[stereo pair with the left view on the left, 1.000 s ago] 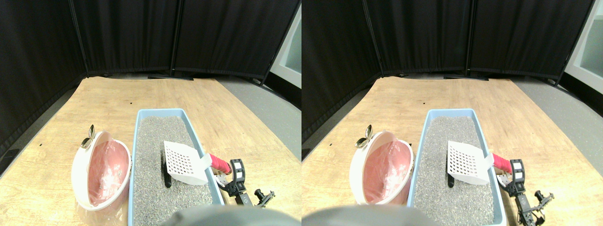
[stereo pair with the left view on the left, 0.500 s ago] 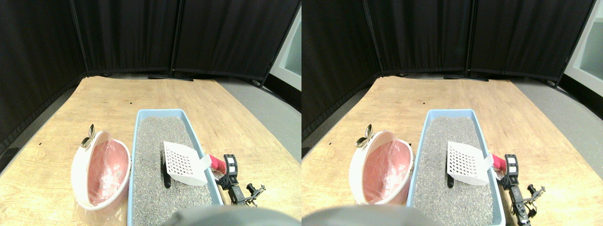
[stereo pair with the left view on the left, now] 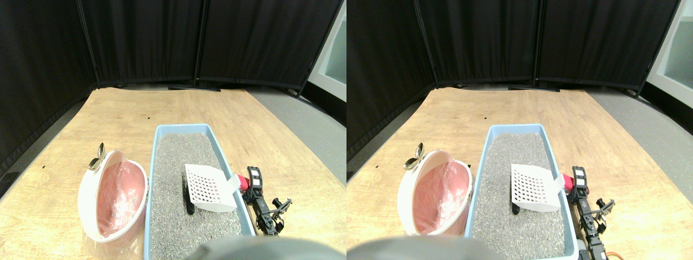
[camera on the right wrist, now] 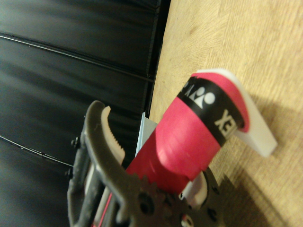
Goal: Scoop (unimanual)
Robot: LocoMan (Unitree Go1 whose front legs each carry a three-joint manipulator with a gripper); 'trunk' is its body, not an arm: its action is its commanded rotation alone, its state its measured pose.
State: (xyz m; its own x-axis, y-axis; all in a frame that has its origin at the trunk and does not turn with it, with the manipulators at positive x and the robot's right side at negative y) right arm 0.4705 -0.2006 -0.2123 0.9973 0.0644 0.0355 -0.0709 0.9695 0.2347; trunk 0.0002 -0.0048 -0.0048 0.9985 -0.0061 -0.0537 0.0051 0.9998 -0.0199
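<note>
- Wide stretch of bare wooden platform (stereo pair with the left view on the left: 162,108) beyond the far end of the litter tray (stereo pair with the left view on the left: 153,162); black curtain panels (stereo pair with the left view on the left: 146,43) close off the far edge, grey floor (stereo pair with the left view on the left: 303,119) past the right edge.
- Pale blue litter tray, long and narrow, near the front edge of the platform, filled with coarse grey litter (stereo pair with the left view on the left: 178,162); far half of the litter bare and open.
- Round bin (stereo pair with the left view on the left: 111,200) with white rim and pink plastic liner just beside the tray's left wall, tipped so its mouth faces the tray; little room between the two.
- Small metal clip (stereo pair with the left view on the left: 98,158) on the bin's far rim.
- White plastic scoop (stereo pair with the left view on the left: 208,187), slotted and grid-like, over the litter at the tray's right side; blade toward the left wall, red wrapped handle (stereo pair with the left view on the left: 243,182) sticking out over the right wall.
- Dark elongated object (stereo pair with the left view on the left: 188,201) on the litter at the scoop's left edge, possibly its shadow or a lump; hard to tell.
- Right gripper (stereo pair with the left view on the left: 253,181) outside the right wall, right at the handle's end.
- In the wrist view, red handle with black band (camera on the right wrist: 189,137) lying alongside the dark toothed jaw, its pale pad (camera on the right wrist: 113,137) beside the wrap; jaws spread or closed, cannot tell.
- Narrow strip of platform free to the right of the gripper.
</note>
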